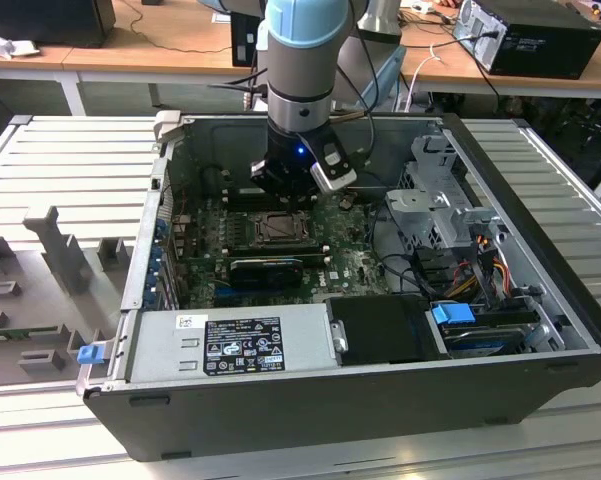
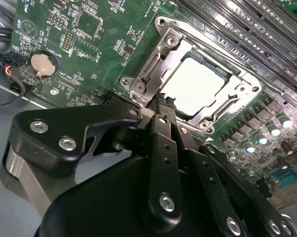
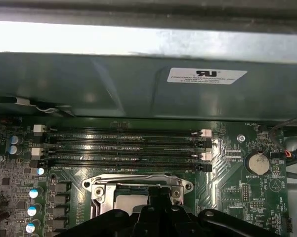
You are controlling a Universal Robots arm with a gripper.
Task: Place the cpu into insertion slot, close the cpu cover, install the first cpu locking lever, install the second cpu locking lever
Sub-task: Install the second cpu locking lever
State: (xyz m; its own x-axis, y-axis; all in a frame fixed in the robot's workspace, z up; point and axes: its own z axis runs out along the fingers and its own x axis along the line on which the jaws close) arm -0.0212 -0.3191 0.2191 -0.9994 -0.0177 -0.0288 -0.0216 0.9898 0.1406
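Note:
The cpu (image 2: 200, 86) lies flat in the insertion slot (image 2: 222, 129), its pale face showing through the window of the cpu cover (image 2: 155, 61). The silvery cover lies down over the socket. My gripper (image 2: 163, 100) is shut, fingertips pressed together, right at the cover's edge near one corner of the socket. In the first wrist view the gripper (image 3: 160, 197) sits over the cover (image 3: 138, 183) with the cpu (image 3: 128, 201) beside the tips. In the exterior view the gripper (image 1: 285, 190) hangs inside the open case just above the insertion slot (image 1: 278, 228). I can make out a locking lever along the socket's edge.
Long black memory slots (image 3: 123, 145) run beside the socket. A coin battery (image 2: 42, 64) and thin wires (image 2: 10, 69) lie on the green board. The case wall (image 3: 138, 94) stands close behind. A power supply (image 1: 235, 345) and drive cage (image 1: 435, 205) flank the board.

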